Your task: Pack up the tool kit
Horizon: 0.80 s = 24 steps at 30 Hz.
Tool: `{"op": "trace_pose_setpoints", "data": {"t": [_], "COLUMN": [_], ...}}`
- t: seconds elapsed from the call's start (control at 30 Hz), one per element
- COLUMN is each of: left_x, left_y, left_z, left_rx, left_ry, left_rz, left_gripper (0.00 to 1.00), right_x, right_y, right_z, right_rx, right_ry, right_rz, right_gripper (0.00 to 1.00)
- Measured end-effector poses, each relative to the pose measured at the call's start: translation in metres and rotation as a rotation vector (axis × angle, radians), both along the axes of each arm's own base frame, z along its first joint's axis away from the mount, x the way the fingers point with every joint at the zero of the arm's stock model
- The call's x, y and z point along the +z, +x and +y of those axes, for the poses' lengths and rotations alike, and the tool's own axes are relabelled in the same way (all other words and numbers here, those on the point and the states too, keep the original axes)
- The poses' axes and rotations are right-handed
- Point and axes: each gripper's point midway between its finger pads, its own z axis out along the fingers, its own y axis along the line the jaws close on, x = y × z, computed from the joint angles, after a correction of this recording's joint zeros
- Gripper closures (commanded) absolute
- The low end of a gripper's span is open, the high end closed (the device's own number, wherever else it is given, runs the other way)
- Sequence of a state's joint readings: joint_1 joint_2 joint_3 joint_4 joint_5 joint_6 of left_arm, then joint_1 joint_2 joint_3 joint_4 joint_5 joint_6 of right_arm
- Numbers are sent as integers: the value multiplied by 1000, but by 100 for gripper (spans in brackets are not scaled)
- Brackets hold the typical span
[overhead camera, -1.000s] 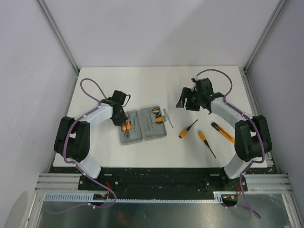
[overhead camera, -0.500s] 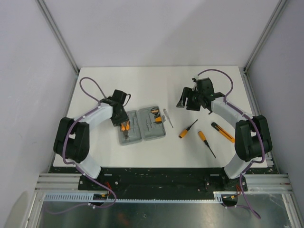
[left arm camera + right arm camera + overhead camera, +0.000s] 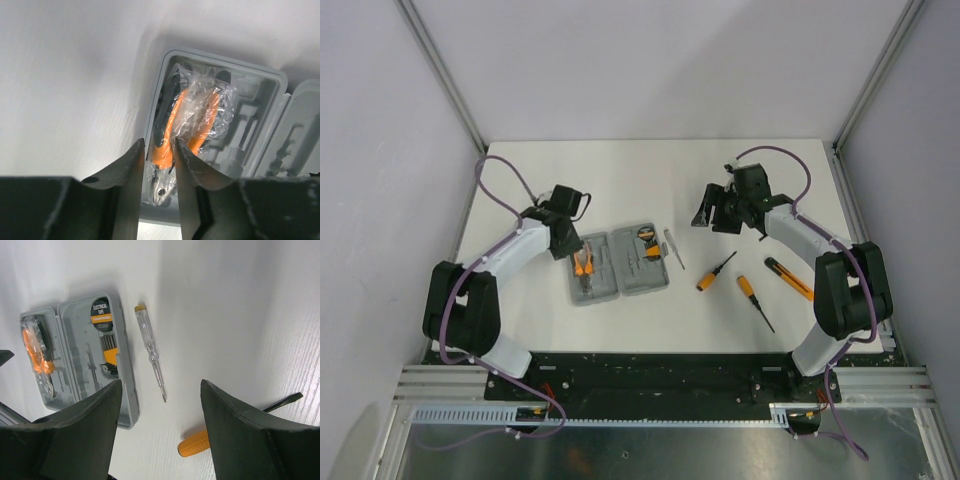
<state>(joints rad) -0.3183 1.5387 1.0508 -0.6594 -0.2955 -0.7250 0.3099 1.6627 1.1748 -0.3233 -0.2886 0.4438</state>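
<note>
Left wrist view shows the left gripper (image 3: 159, 145) a little open and empty just above the wrapped pliers (image 3: 175, 115) in the left half of the grey case (image 3: 250, 125), so lift straight up without snagging the wrap; the right gripper (image 3: 161, 387) hangs wide open, empty.

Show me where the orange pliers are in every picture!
Top external: pliers left of centre, in the open grey case's left half.
Left wrist: pliers in the middle, wrapped in clear plastic.
Right wrist: pliers at the far left edge.
Shared landmark: the grey case.
</note>
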Motion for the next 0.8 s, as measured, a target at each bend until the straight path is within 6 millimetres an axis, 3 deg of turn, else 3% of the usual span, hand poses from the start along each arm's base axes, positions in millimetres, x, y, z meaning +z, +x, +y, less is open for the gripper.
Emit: {"op": "trace_pose_setpoints", "data": {"t": [0.1,0.4,0.8], "left_x": [-1,-25,-30], "left_y": [1,10,22], "left_z": [2,-1,1], "left_rx": [1,-19,-18], "left_ry": [10,25,20], "left_rz": [0,32,19], "left_gripper": [76,85,98], "right_x": [-2,-4,3], "right_y": [0,-3,-31], "right_z": [0,7,69], "right_rx": [0,36,254], "right_ry": [-1,0,-16], "right_rz": [5,0,-90], "right_gripper": [32,31,36]}}
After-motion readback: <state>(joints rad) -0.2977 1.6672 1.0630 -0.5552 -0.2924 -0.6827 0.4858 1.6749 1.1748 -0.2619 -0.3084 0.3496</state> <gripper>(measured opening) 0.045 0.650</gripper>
